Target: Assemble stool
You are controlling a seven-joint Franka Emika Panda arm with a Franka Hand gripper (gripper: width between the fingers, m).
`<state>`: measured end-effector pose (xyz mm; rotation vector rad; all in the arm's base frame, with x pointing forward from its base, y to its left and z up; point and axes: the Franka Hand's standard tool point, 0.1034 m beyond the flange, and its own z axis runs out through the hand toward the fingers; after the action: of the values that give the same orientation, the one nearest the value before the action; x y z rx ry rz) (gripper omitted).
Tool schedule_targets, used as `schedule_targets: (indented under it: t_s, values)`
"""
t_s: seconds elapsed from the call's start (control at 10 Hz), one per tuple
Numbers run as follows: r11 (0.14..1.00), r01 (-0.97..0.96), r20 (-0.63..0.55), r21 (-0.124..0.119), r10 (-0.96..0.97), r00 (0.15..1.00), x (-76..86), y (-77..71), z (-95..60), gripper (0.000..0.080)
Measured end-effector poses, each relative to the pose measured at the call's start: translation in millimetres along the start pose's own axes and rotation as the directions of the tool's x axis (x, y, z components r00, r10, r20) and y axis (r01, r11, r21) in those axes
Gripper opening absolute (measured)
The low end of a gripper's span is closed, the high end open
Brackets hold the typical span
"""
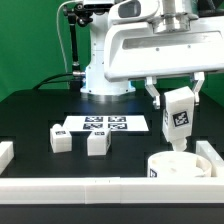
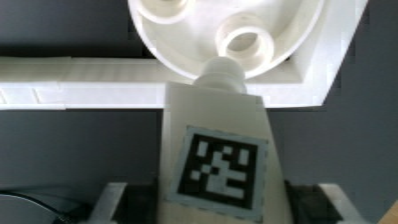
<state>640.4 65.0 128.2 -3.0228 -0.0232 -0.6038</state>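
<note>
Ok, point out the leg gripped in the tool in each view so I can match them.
Exterior view: the leg hangs upright at the exterior view's right, tag facing the camera, just above the seat.
Wrist view: the leg fills the middle, its tip at a socket of the seat.
Shared landmark: the round white seat.
</note>
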Motion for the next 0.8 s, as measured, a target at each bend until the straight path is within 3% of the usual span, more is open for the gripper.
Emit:
schedule_targets:
  t_s: [0.4, 0.5, 0.8]
  values:
    - [0.976, 0.217, 0.005, -0.019, -0.216, 0.976, -8.4, -29.6, 10.7, 0.0327]
    - [0.974, 0.227, 0.012, -0.022, -0.227, 0.974, -10.2, -21.6, 13.7, 0.0327]
    - [0.972, 0.233, 0.013, -0.022, -0.233, 0.972, -10.6, -20.7, 14.5, 0.0327]
